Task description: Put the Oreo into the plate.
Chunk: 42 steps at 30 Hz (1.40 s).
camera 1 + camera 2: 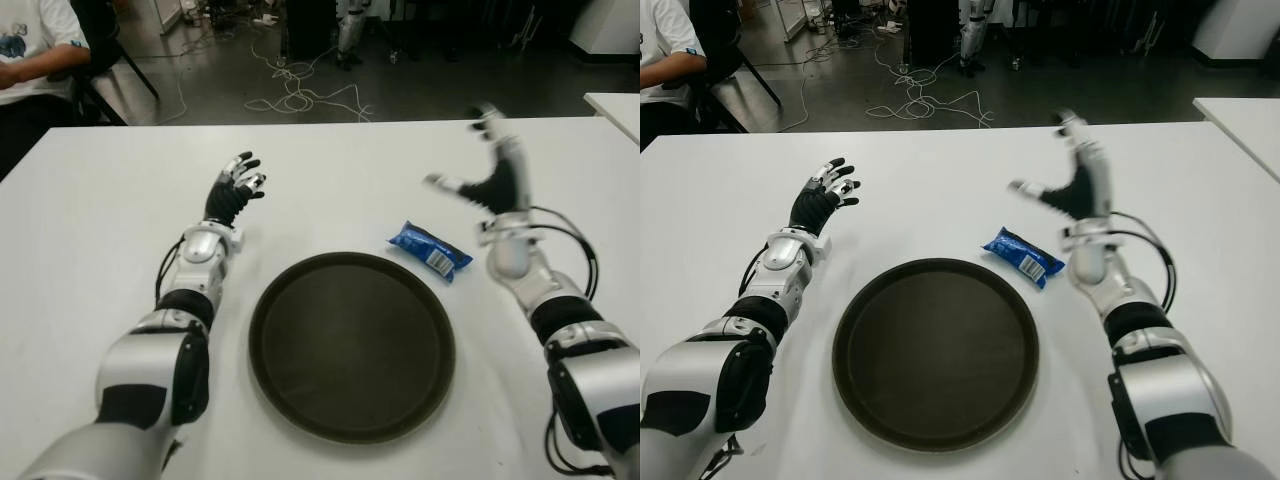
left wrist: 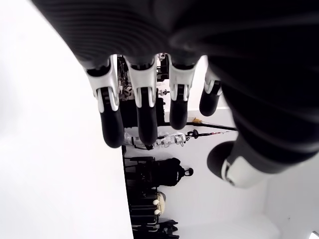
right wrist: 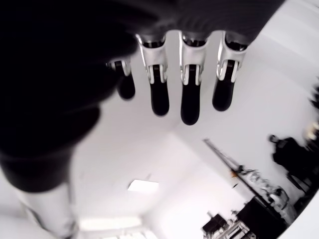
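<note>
Nearest the robot, we note a round dark plate [image 1: 352, 345] lying flat on the white surface [image 1: 90, 230], roughly centred between the two arms. Nothing lies in it.

Just beyond the plate's far right rim we find the Oreo [image 1: 429, 250], a blue packet lying flat on the surface at a slant. It sits close to the rim but outside the plate, and we see a narrow strip of bare surface between the two. No finger touches it.

To the right of the packet stands the right robot hand [image 1: 487, 178], raised above the surface with its palm turned inward. Its fingers point up and away while the thumb juts toward the left. Its wrist view shows four straight fingers [image 3: 191, 97] spread apart, with nothing between them. We record it as open and empty.

On the other side of the plate, the left robot hand [image 1: 233, 192] shows over the surface at about the same depth, well apart from the Oreo. Its fingers [image 2: 145, 112] are extended with only a slight curl and hold nothing. It does not touch the surface.

Beyond the far edge of the surface we observe a dark floor [image 1: 420, 90] with loose cables [image 1: 295, 95] strewn across it. At the far left corner a person [image 1: 30, 50] in a white shirt sits beside the surface, only partly in view. A second white table [image 1: 618, 108] shows at the far right.
</note>
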{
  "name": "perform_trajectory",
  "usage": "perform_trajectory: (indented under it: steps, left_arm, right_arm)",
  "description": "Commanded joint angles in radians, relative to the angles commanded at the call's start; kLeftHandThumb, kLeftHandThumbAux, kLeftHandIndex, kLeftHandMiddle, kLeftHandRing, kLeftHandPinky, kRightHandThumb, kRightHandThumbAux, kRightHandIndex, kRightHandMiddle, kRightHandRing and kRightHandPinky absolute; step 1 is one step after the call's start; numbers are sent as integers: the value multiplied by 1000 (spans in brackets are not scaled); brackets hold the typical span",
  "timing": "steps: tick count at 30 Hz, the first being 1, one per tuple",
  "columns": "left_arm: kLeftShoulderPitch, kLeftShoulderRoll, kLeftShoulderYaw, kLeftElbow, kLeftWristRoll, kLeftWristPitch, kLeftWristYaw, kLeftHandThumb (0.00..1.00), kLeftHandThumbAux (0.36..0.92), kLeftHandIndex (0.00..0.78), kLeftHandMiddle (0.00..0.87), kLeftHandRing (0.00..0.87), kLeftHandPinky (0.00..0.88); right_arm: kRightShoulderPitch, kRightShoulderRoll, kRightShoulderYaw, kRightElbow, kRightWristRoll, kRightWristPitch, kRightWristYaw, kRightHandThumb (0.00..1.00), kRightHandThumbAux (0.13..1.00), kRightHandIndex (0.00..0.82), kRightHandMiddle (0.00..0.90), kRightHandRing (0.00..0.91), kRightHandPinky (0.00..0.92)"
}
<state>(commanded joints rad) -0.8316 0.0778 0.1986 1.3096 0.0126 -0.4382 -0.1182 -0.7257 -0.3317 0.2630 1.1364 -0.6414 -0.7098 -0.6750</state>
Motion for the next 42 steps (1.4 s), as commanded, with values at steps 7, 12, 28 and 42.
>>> perform_trajectory:
  steps: [7, 12, 28, 42]
  left_arm:
    - [2, 1, -3, -1, 2, -5, -1, 114, 588, 39, 136, 176, 263]
    - [2, 2, -2, -1, 1, -3, -1, 119, 602, 43, 142, 178, 255]
    - [2, -1, 12, -2, -11, -3, -7, 135, 613, 45, 149, 183, 257]
    - [4, 5, 2, -2, 0, -10, -7, 131, 599, 49, 148, 182, 258]
  right_arm:
    - [-10, -44, 122, -57, -95, 171, 210, 0, 720, 97, 155, 179, 182]
    - [14, -75, 177, -187, -125, 305, 420, 0, 661, 96, 143, 157, 146]
    - [86, -120, 243, -493, -174, 621, 783, 0, 645, 146, 173, 184, 174]
    - [139, -132, 269, -681, -255, 794, 905, 0, 650, 130, 146, 153, 148]
